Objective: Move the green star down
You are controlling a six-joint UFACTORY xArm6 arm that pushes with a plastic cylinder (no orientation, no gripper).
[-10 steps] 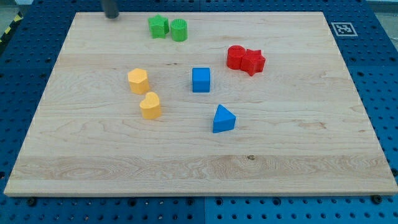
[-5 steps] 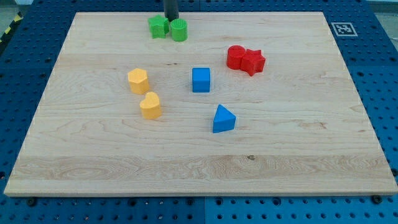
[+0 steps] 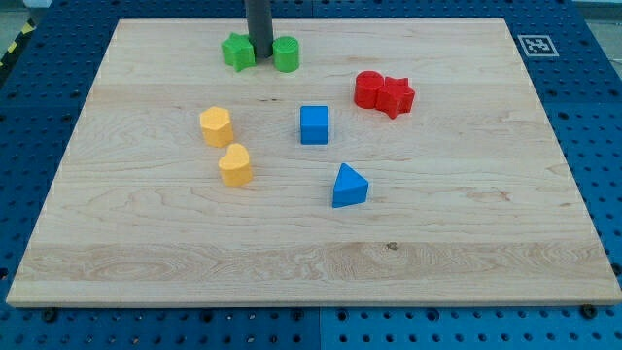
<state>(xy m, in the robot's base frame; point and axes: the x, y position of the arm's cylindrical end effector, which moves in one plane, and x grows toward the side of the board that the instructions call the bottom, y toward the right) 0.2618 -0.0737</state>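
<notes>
The green star [image 3: 236, 52] lies near the view's top, left of centre. A green cylinder [image 3: 286, 54] lies just to its right. My tip [image 3: 261, 55] stands between the two green blocks, touching or nearly touching both, with the dark rod rising to the view's top edge.
The blocks lie on a wooden board [image 3: 466, 224]. A red cylinder [image 3: 368, 89] and red star [image 3: 396, 96] touch at the upper right. A blue cube [image 3: 314, 124] and blue triangle [image 3: 349, 186] lie mid-board. An orange hexagon [image 3: 216, 126] and orange heart [image 3: 234, 164] lie left.
My tip moved from the top left to the right and then down, wedging between the two green blocks. The star shifted left and down; the cylinder shifted right and down.
</notes>
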